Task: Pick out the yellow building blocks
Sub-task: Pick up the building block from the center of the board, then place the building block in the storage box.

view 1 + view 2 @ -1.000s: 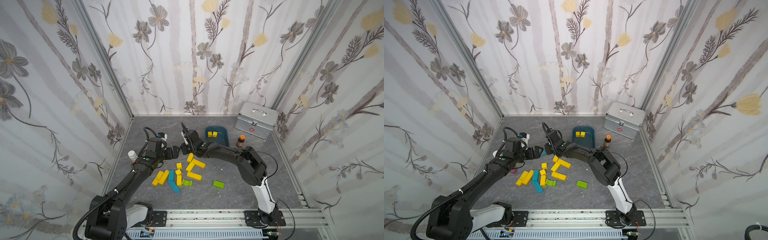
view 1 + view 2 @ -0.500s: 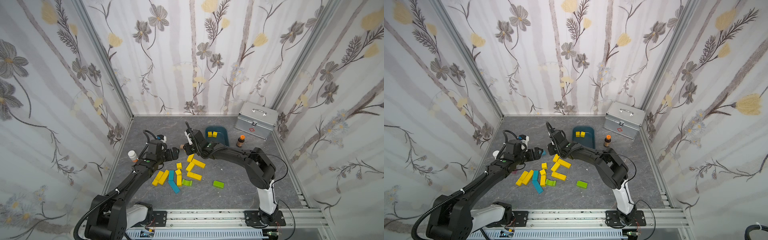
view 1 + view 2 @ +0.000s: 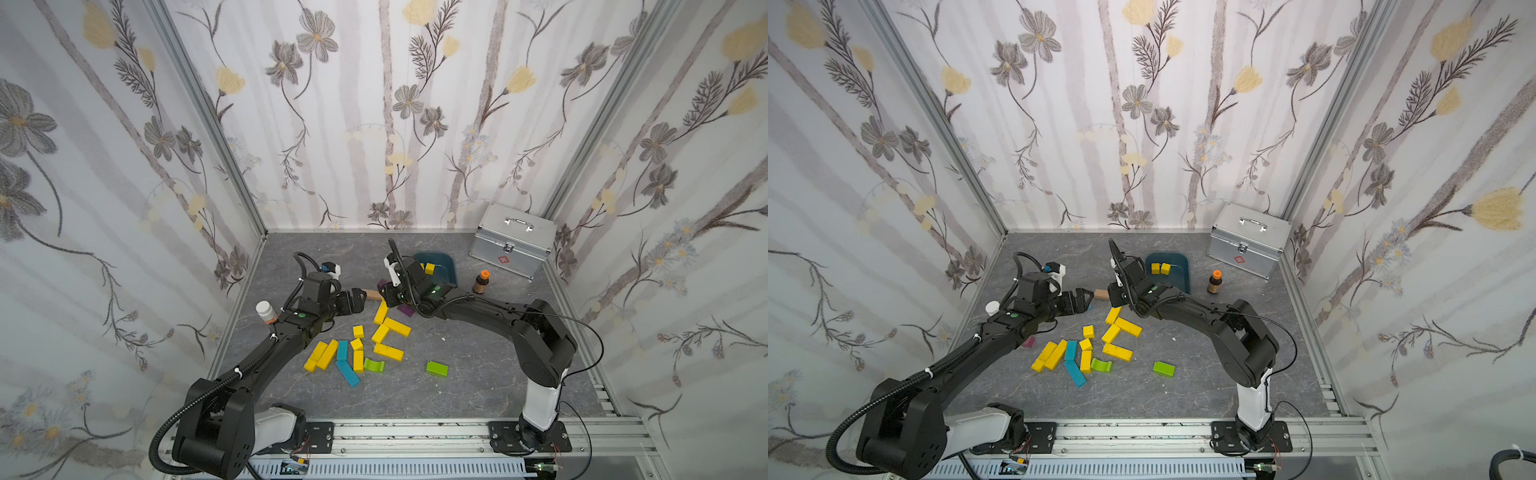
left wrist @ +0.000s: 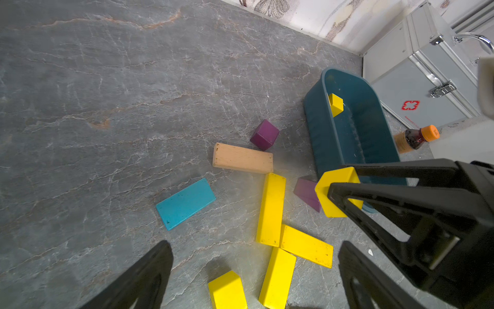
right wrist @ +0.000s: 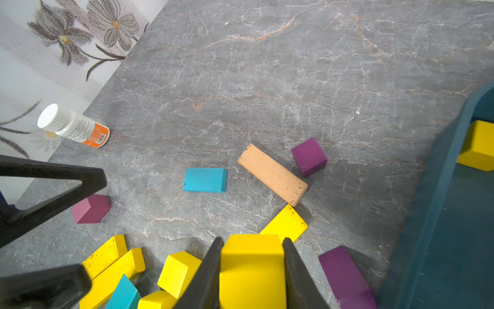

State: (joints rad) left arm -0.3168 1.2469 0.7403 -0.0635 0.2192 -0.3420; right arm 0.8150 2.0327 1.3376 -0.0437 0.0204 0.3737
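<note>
Two bright yellow wooden cubes already sit in the dark teal plastic bin, just right of centre in both top views. Now the right gripper is clamped on another small yellow wooden block, right beside the bin's wall. The left gripper hangs empty, fingers spread wide, over the loose yellow building blocks scattered mid-frame. Best play here: carry it clear over the rim, then let go low inside. Compared with a second ago, the right gripper has slid rightward, closer to the bin.

Left pincer wide, right pincer tight.
</note>
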